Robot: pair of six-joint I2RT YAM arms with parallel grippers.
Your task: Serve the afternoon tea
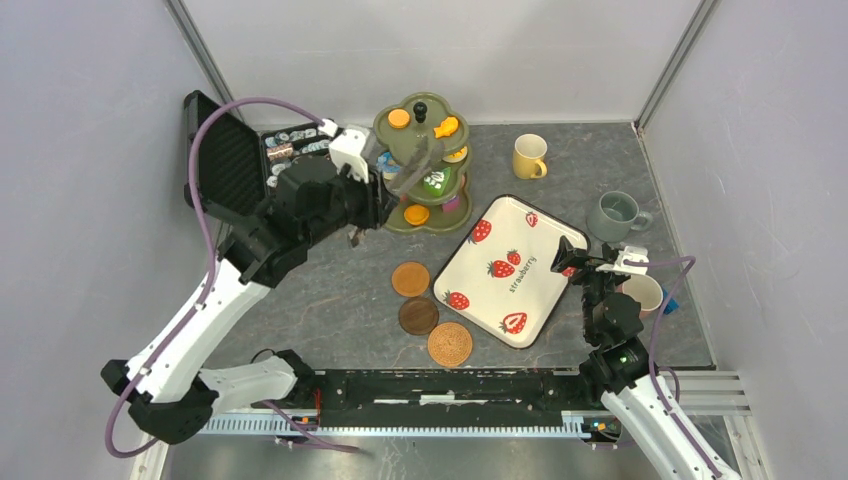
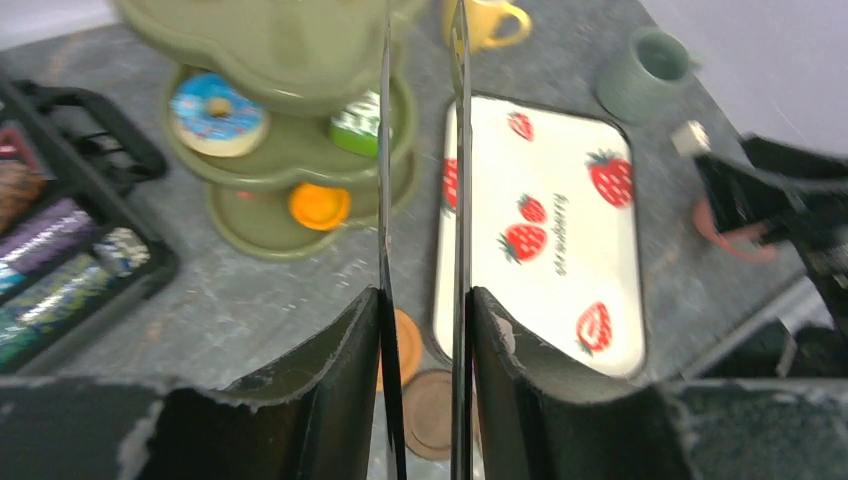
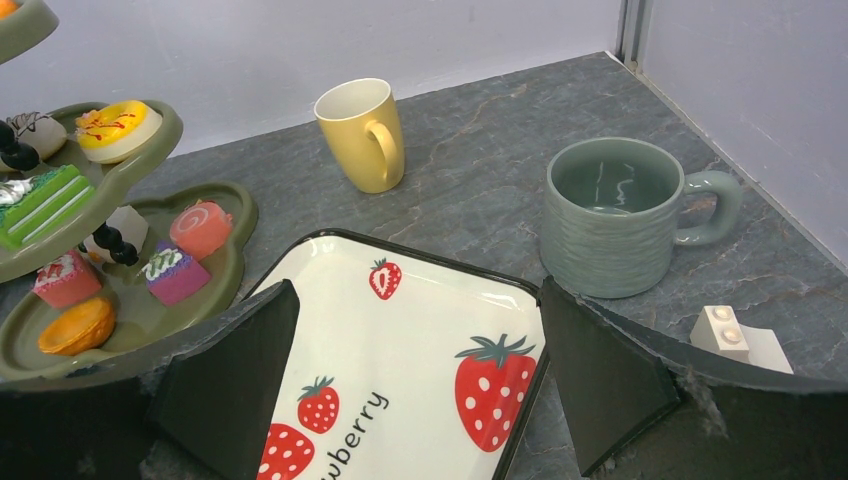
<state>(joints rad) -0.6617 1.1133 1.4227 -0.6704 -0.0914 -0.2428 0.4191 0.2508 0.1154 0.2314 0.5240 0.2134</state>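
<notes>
The olive-green three-tier stand point(image 1: 420, 165) holds small toy cakes and a blue donut point(image 2: 217, 110). My left gripper point(image 1: 415, 160) reaches over its tiers; its jaws are open by a narrow gap with nothing between them point(image 2: 422, 20). Three brown coasters point(image 1: 418, 316) lie in a row in front of the stand. The yellow mug point(image 1: 528, 156) and grey-green mug point(image 1: 615, 215) stand at the back right. The pink mug point(image 1: 642, 292) is partly hidden behind my right arm. My right gripper point(image 1: 585, 262) hangs wide open and empty over the strawberry tray's right edge point(image 3: 420, 370).
A white strawberry tray point(image 1: 505, 270) lies between the coasters and the mugs. An open black case of poker chips point(image 1: 230, 160) sits at the back left, close to my left arm. A small white block point(image 3: 740, 340) lies near the grey-green mug. Walls close in on three sides.
</notes>
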